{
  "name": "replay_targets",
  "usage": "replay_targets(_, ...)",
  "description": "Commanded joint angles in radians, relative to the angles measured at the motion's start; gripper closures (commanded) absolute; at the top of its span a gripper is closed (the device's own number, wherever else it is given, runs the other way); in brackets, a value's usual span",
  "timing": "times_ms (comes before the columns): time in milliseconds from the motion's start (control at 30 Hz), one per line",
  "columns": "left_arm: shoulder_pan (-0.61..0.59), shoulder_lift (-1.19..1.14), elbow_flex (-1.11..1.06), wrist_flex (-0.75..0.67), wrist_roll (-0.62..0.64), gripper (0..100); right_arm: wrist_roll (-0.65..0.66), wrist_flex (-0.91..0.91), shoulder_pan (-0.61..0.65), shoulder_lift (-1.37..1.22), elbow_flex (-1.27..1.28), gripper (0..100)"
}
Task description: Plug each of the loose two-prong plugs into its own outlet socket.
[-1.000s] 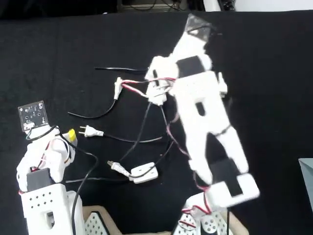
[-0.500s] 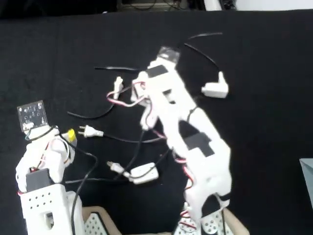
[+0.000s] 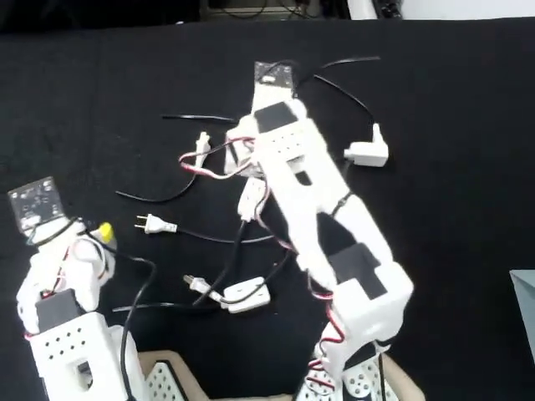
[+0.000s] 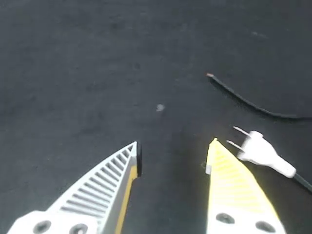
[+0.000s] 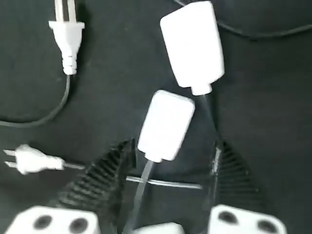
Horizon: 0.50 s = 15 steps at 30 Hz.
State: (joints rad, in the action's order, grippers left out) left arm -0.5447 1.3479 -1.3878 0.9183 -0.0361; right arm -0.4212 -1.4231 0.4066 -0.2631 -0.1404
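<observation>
My right gripper [image 5: 170, 146] hangs open over a white outlet socket [image 5: 165, 124], which lies between its black fingers [image 5: 112, 165] without touching them. A second white socket [image 5: 192, 44] lies just beyond, with two white two-prong plugs [image 5: 68, 29] [image 5: 31, 160] off to one side. From above, my right arm [image 3: 292, 150] stretches over the cords mid-table and hides its gripper. My left gripper [image 4: 174, 146] is open above bare cloth, a white plug [image 4: 261, 148] just outside its yellow finger [image 4: 219, 165]. That plug [image 3: 155, 224] lies right of the left gripper [image 3: 104, 232].
Black cords cross the middle of the black tablecloth [image 3: 451, 251]. A white socket block [image 3: 368, 153] lies at the back right, another socket [image 3: 248, 294] with a plug [image 3: 196, 286] near the front, and a further plug [image 3: 201, 142] at the back left. A grey box edge [image 3: 525, 301] shows far right.
My right arm has swung left over the cords in the middle, uncovering the white block at the back right. My left arm's wrist has shifted slightly left.
</observation>
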Motion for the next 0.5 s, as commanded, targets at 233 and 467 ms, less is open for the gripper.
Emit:
replay_targets(233,-0.113,-0.006,0.068,-0.023,0.0,77,0.726,-0.11,-0.149,0.056,-0.035,75.8)
replay_targets(467,-0.087,0.002,0.061,-0.021,0.0,77,0.959,-0.044,-0.012,0.051,-0.021,75.7)
